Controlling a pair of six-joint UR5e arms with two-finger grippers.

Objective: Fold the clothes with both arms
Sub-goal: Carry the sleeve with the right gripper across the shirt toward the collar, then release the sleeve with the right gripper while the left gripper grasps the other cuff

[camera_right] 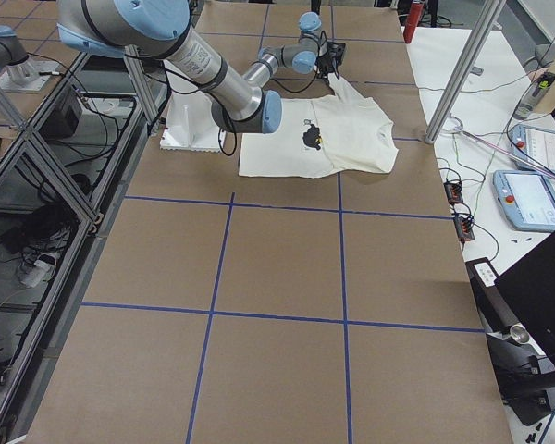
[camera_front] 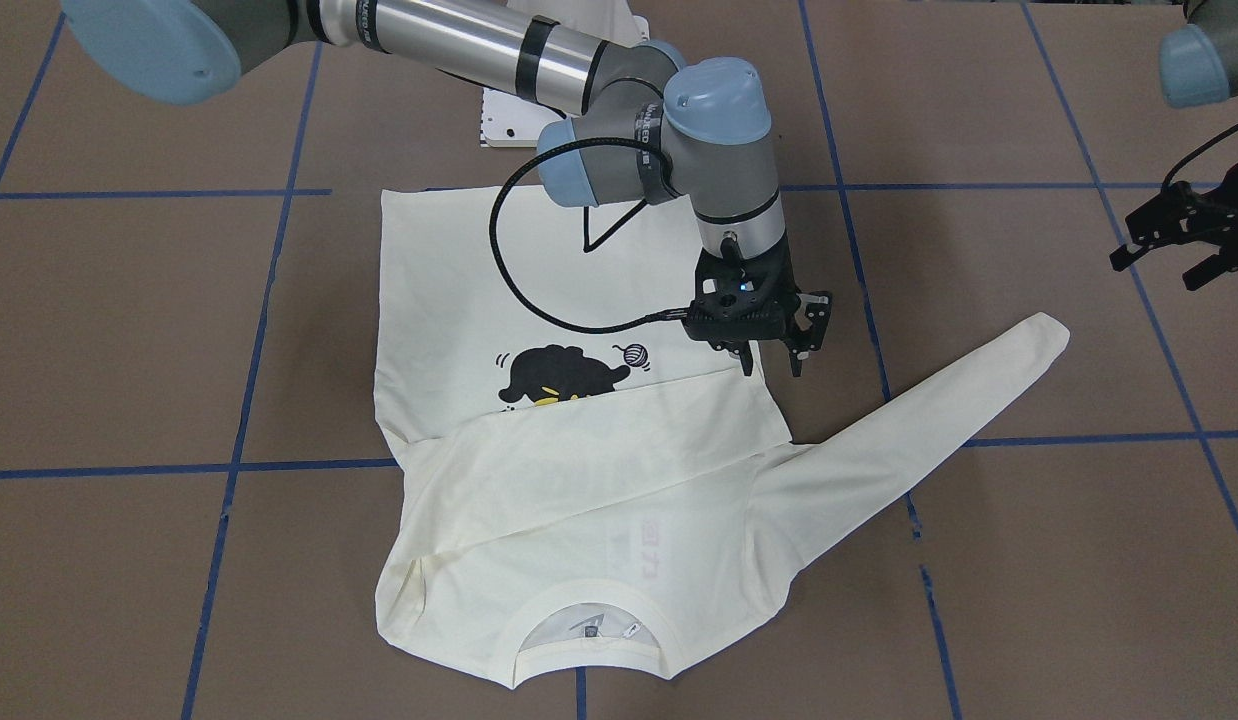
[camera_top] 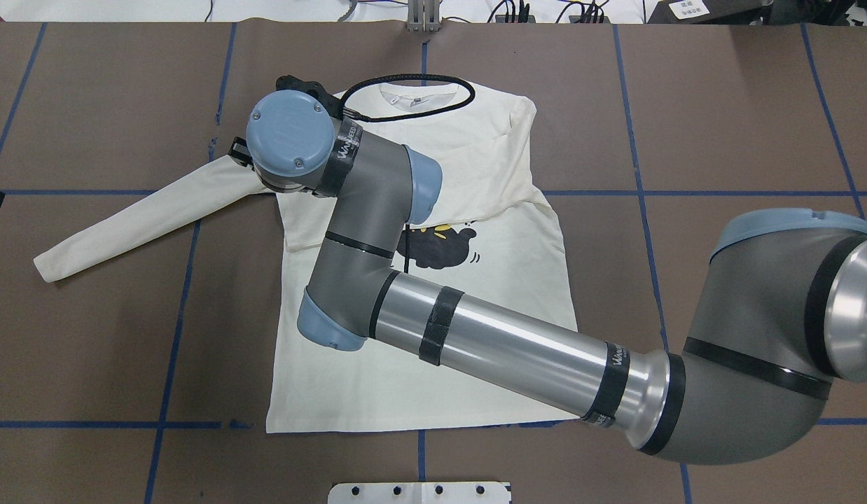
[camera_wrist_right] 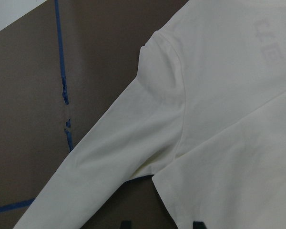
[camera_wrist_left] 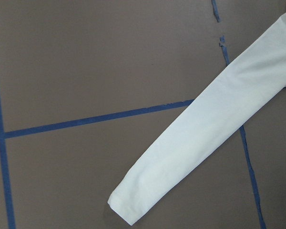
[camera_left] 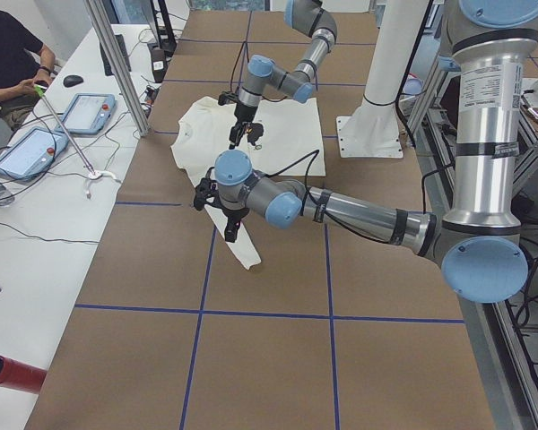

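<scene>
On the brown worktop [camera_front: 129, 330] the shirt [camera_front: 599, 470] lies flat, a plain cream layer at its collar end covering part of the cat print [camera_front: 564, 375], and one sleeve [camera_front: 939, 400] stretches out toward the robot's left. Over the shirt's edge, just beside that sleeve's root, the right claw [camera_front: 772, 368] hangs pointing down, its fingers apart. Near the sleeve's cuff the left claw [camera_front: 1157, 270] hovers above the worktop, its fingers likewise spread.
</scene>
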